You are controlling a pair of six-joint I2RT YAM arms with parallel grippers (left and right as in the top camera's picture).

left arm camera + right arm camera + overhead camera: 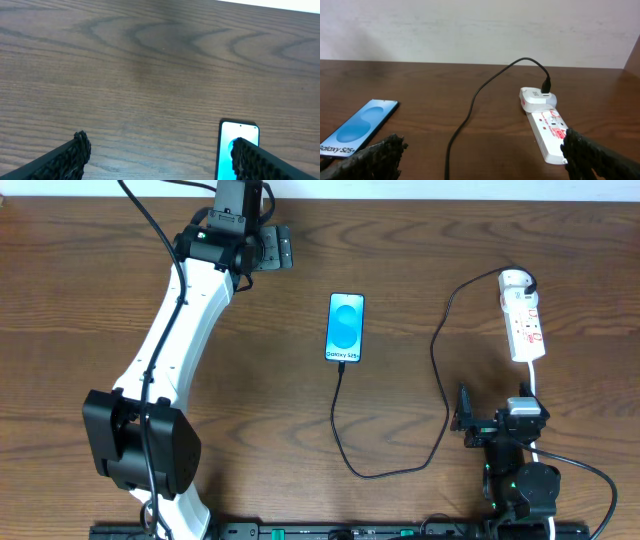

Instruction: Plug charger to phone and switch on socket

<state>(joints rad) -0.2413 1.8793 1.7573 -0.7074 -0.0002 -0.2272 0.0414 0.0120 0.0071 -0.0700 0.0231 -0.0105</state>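
The phone lies flat mid-table, blue screen up, with "Galaxy S25+" text. It also shows in the left wrist view and the right wrist view. The thin black charger cable runs from the phone's near end, loops toward the front, and rises to a white adapter at the far end of the white socket strip, which also shows in the right wrist view. My left gripper is open at the far left, apart from the phone. My right gripper is open near the front right, close to the strip's near end.
The strip's thick white cord runs toward my right arm's base. The left arm stretches diagonally across the left of the wooden table. A pale wall stands behind the table's far edge.
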